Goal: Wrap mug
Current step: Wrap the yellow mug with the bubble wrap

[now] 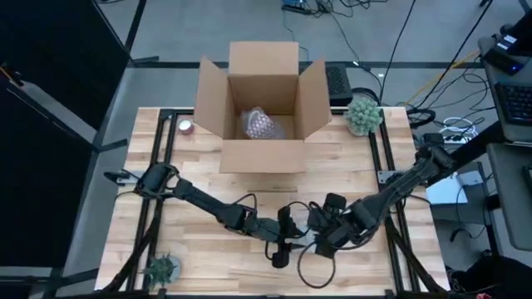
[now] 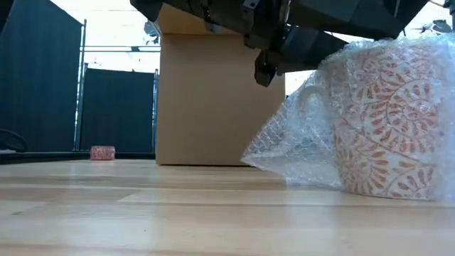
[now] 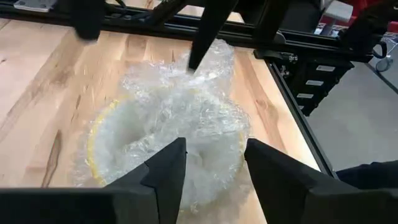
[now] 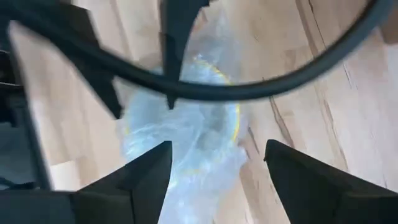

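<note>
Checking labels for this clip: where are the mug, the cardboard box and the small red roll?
mug [image 2: 387, 135], low view, on its patterned side under bubble wrap
cardboard box [image 1: 264, 155], high view, on its front wall
small red roll [image 2: 103, 152], low view, on its side

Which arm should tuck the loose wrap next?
Left, marginally. Left gripper is open directly over the mug in bubble wrap. Right gripper is open above it too, but a cable crosses its view.

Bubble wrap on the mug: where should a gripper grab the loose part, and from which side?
Take the loose flap of bubble wrap that trails onto the table on the handle side of the mug, probably from above. It slopes free of the mug's body there, so fingers can close on the sheet alone. Both the left gripper and right gripper hang open above it.
</note>
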You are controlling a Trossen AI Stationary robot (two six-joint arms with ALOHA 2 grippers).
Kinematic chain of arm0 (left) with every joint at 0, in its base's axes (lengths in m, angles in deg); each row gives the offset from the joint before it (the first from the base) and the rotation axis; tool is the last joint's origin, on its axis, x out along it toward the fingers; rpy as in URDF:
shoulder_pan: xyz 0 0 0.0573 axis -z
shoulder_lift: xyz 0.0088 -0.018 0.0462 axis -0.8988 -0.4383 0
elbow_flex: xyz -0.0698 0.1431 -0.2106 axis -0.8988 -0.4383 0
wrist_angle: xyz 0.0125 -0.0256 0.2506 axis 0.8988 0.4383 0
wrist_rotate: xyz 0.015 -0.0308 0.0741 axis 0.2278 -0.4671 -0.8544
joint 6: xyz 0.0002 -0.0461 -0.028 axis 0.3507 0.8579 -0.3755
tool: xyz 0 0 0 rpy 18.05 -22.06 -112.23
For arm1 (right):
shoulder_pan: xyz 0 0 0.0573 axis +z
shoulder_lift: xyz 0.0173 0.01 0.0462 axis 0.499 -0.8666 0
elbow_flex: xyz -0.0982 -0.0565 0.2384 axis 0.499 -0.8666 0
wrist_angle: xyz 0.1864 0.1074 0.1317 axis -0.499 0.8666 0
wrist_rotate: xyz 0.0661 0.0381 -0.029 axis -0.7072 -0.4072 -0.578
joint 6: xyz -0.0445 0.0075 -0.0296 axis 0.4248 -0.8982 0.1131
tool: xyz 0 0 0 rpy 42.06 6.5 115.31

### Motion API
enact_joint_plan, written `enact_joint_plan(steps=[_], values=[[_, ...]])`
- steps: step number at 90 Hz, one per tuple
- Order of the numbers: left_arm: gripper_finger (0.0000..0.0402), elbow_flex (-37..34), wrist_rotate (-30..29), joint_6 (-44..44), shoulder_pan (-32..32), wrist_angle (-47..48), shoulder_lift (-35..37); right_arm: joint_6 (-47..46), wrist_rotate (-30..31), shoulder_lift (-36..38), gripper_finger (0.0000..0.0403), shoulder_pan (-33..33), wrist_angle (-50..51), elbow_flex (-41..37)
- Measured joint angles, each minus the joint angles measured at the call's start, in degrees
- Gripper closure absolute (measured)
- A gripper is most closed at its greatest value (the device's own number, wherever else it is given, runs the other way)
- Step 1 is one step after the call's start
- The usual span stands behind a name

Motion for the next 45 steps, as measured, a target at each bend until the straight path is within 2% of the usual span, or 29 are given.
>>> enact_joint_plan(steps=[25,45], values=[[0.0242,0.0,0.0,-0.02,0.0,0.0,0.0,-3.8,-0.04,1.31,0.0158,6.74,0.34,0.07],[0.0242,0.0,0.02,-0.04,0.0,-0.01,0.0,-11.14,0.23,-1.85,0.0158,13.31,1.61,0.07]])
